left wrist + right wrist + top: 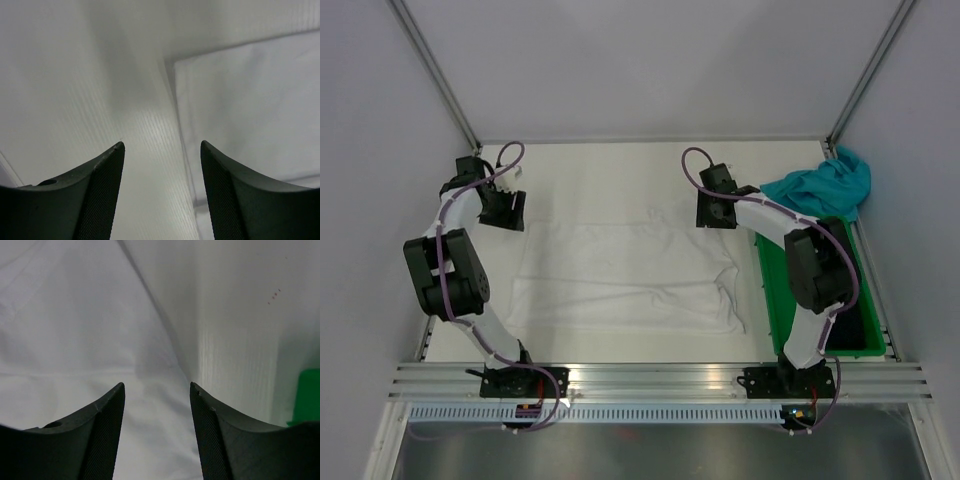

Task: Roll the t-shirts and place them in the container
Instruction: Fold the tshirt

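The white t-shirt [625,275] lies spread flat in the middle of the table. The teal-blue t-shirt [823,186] is bunched on the far end of the green crate [775,300]. My left gripper [505,222] is open and empty, hovering at the shirt's far left corner; in the left wrist view the gripper [162,146] shows bare table between its jaws and the shirt's edge [250,110] to the right. My right gripper [716,222] is open and empty above the shirt's far right part; in the right wrist view the gripper [157,386] has white cloth [75,340] under it.
The green crate stands along the table's right edge, and its corner shows in the right wrist view [307,395]. White walls and metal frame posts [440,80] close in the back and sides. An aluminium rail [650,378] runs along the near edge.
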